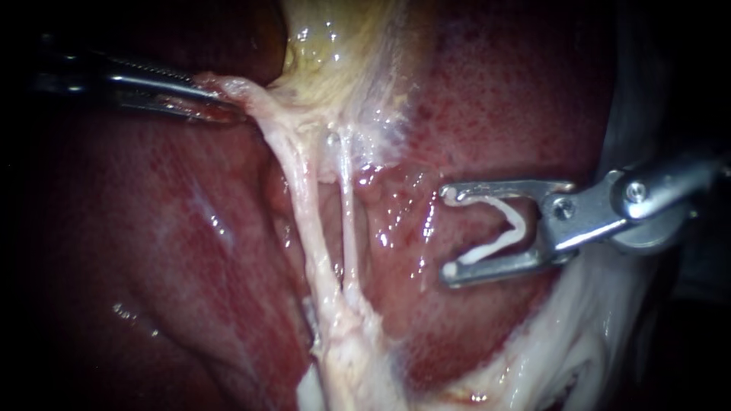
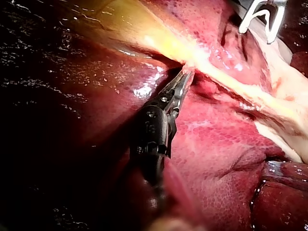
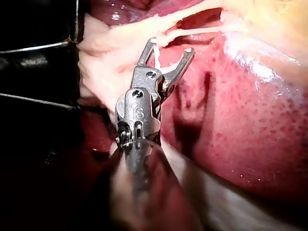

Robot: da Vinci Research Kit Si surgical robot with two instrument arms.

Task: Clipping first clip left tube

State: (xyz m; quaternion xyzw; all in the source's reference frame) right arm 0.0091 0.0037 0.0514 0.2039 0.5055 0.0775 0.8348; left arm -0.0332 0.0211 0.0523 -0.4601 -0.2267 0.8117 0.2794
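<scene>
Steel right instrument point(image 1: 448, 232), white V-shaped clip point(image 1: 487, 253)

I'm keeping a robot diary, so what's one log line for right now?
left instrument: shut on tissue | right instrument: holds clip, apart from left tube | left tube: bare

surgical bench: bare liver point(image 1: 518, 99), slender right instrument point(image 1: 448, 230)

The left instrument point(image 1: 228, 106) is slim and dark — narrow silvery jaws with fine ridged teeth on a black jointed wrist. The right instrument point(image 1: 448, 232) is bright steel — two long flat jaws, a hinged yoke, two round screws point(image 1: 561, 205)
</scene>
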